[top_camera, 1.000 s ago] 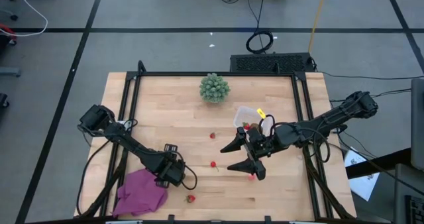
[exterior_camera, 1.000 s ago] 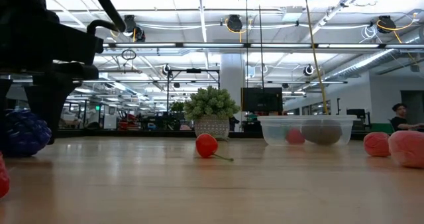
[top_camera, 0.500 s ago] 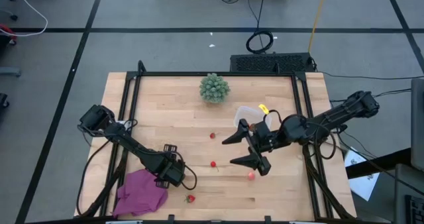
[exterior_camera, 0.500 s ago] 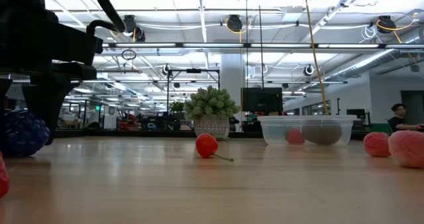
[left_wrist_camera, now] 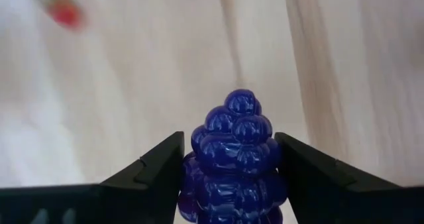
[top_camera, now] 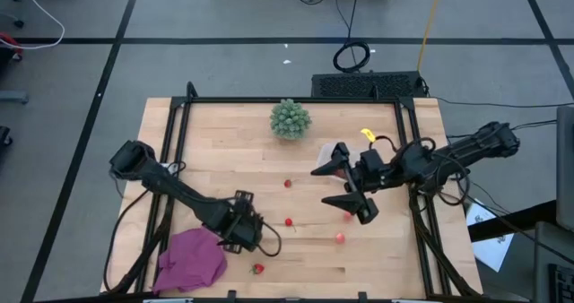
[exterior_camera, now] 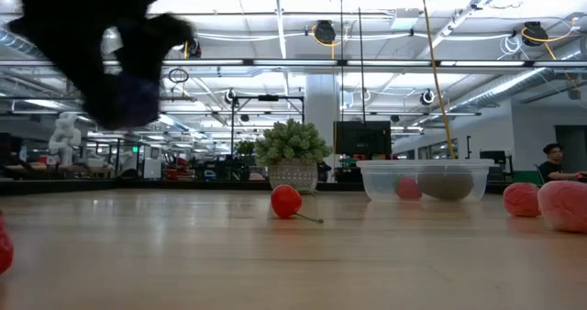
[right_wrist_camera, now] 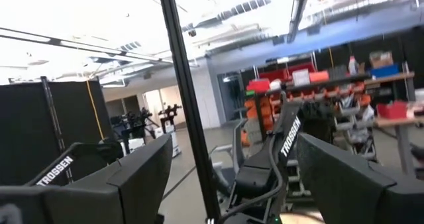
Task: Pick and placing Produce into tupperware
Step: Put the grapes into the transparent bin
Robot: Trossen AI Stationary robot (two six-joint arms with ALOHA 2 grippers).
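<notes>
My left gripper (top_camera: 242,236) hangs above the table's near left part, shut on the dark purple grape cluster (left_wrist_camera: 235,154). In the low view the cluster (exterior_camera: 128,99) shows well above the wood. My right gripper (top_camera: 345,185) stands open and raised over the table's right middle, tipped up toward the room, with nothing between its fingers (right_wrist_camera: 132,177). The clear tupperware (exterior_camera: 424,179) rests on its base and holds a red piece and a brown kiwi. From above only its corner (top_camera: 324,149) shows beside the right arm. Several red berries (top_camera: 289,221) lie loose on the wood. My left gripper pinches the grape cluster by its two sides (left_wrist_camera: 199,164) between the two fingers. The fingers come from above, pointing steeply down. The cluster's narrow tip (left_wrist_camera: 242,105) sticks out past the fingertips. It is lifted clear of the table.
A green potted plant (top_camera: 291,119) stands at the far middle. A magenta cloth (top_camera: 191,260) lies at the near left corner. A stemmed cherry (exterior_camera: 286,201) lies mid-table, and pink-red berries (exterior_camera: 564,204) lie to the right in the low view. A black frame (top_camera: 179,106) borders the tabletop.
My left gripper has risen and shifted a little toward the table's right, lifting the grape cluster off the wood. My right gripper, still open, has gone up and toward the right edge, tipping upward away from the tupperware.
</notes>
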